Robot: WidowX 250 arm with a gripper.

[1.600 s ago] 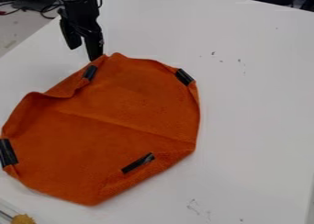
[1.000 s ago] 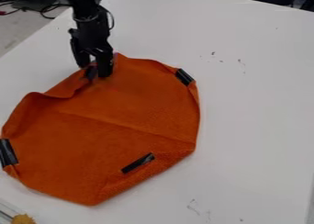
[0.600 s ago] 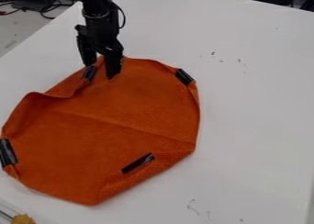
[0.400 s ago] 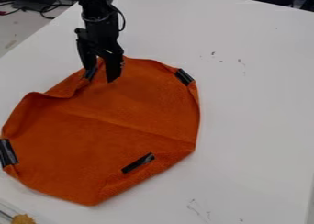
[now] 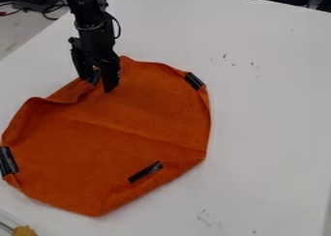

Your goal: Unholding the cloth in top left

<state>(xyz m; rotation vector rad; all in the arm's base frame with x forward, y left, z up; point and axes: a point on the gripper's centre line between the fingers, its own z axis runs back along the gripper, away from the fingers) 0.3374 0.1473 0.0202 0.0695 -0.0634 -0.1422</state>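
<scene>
One fold (image 5: 75,92) to undo: with released black pincer (image 5: 97,85) astride the black tape strip (image 5: 97,77) and orange fabric cloth (image 5: 123,128) spread mostly below and right of that strip, probably close there, peel outward.

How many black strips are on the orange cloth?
4: one black strip between the jaws, another at upper right, another at the left edge, another near the bottom.

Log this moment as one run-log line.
gripper: open, at top-left black strip | cloth: orange, top-left corner folded in | table: white, under cloth | unfold: not done
</scene>
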